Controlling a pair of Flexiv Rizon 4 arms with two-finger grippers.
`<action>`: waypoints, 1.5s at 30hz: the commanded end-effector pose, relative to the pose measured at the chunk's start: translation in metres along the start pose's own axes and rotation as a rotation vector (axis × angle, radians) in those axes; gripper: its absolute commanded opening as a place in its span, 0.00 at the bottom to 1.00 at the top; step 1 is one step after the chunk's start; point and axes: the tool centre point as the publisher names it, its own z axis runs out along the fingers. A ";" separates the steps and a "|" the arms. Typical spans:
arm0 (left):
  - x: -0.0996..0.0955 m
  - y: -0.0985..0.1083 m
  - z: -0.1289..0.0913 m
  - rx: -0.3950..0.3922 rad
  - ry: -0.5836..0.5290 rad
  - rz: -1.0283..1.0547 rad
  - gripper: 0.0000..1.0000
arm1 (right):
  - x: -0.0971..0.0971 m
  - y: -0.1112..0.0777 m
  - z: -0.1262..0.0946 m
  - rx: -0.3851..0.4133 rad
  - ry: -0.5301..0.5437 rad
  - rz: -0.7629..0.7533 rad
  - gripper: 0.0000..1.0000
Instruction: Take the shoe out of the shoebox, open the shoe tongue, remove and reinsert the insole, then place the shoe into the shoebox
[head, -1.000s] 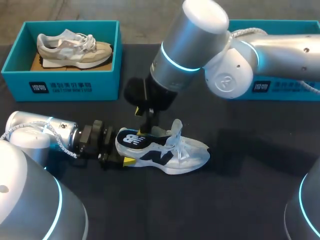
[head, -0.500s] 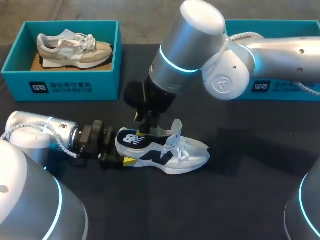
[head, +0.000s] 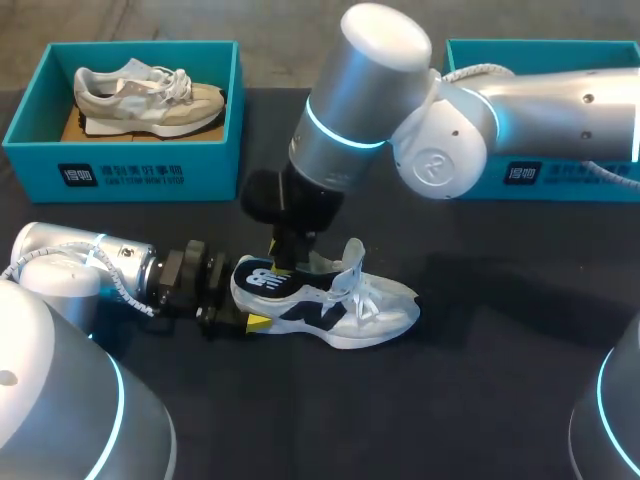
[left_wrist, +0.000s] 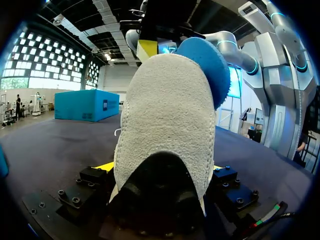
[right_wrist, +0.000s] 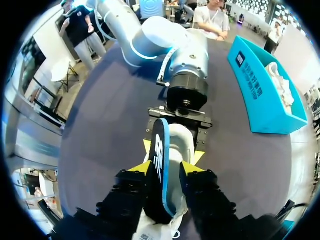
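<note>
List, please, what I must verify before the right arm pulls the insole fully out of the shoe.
1. Left gripper shut on the heel of the shoe: ok.
2. Right gripper shut on the insole, pinched from both sides: ok.
3. Tongue raised, opening free: ok.
4. Insole clear of the shoe: not ok, one end sits inside.
5. Shoe resting flat on the table: ok.
6. Right shoebox empty: cannot tell, the arm hides its inside.

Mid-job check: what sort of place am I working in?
Probably a robot test bench for shoe handling: a black table, two teal cardboard shoeboxes, and a white-and-black sneaker gripped by my left gripper, its black-and-blue insole by my right gripper.
</note>
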 end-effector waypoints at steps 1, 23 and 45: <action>-0.002 0.003 0.001 0.000 -0.003 0.000 0.00 | -0.001 0.000 0.003 -0.003 -0.001 0.001 0.26; -0.002 0.003 0.001 0.000 -0.003 0.000 0.00 | -0.003 -0.002 0.002 -0.003 -0.002 -0.003 0.02; -0.002 0.003 0.001 0.000 -0.003 0.000 0.00 | -0.003 -0.002 0.003 0.002 0.005 -0.002 0.18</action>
